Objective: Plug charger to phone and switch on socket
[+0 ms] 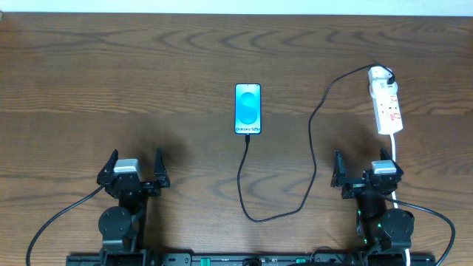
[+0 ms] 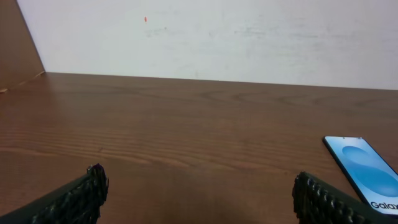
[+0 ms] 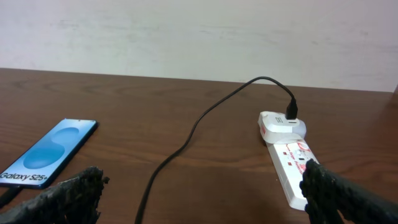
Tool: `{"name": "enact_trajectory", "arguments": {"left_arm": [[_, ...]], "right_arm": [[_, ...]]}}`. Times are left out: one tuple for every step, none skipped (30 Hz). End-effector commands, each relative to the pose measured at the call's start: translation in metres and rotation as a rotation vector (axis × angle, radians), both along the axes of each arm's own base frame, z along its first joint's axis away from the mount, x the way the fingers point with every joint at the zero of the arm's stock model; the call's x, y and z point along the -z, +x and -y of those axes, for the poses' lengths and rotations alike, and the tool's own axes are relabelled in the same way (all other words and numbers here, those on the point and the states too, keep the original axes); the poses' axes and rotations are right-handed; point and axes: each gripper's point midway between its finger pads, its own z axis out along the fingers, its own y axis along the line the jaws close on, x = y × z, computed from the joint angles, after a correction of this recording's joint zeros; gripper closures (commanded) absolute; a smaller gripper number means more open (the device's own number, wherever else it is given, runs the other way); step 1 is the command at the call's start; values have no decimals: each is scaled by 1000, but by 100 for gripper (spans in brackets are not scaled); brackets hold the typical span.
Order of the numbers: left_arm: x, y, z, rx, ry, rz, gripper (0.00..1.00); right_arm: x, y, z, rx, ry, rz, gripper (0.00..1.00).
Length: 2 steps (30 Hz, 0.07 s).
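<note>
The phone (image 1: 248, 108) lies flat mid-table with its blue-and-white screen lit; it also shows in the left wrist view (image 2: 367, 171) and the right wrist view (image 3: 50, 152). The black charger cable (image 1: 310, 137) runs from the phone's near end, loops toward me and rises to the far end of the white socket strip (image 1: 386, 107), where its black plug sits (image 3: 291, 112). The strip also shows in the right wrist view (image 3: 292, 163). My left gripper (image 1: 134, 170) is open and empty at the near left. My right gripper (image 1: 363, 174) is open and empty just near of the strip.
The strip's white cord (image 1: 397, 151) runs toward me past the right gripper. A pale wall (image 2: 211, 37) stands behind the table's far edge. Bare wood (image 1: 111, 89) lies at the left.
</note>
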Motion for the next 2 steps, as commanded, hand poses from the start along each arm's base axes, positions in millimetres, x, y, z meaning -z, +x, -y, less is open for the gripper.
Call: {"name": "enact_trajectory", "arguments": {"left_arm": [[16,-2,-5,-27,20,-54,4],[16,-2,-5,-27,20,-54,4]], "right_arm": [[1,0,3,15,13,0,1],[1,0,3,15,13,0,1]]}}
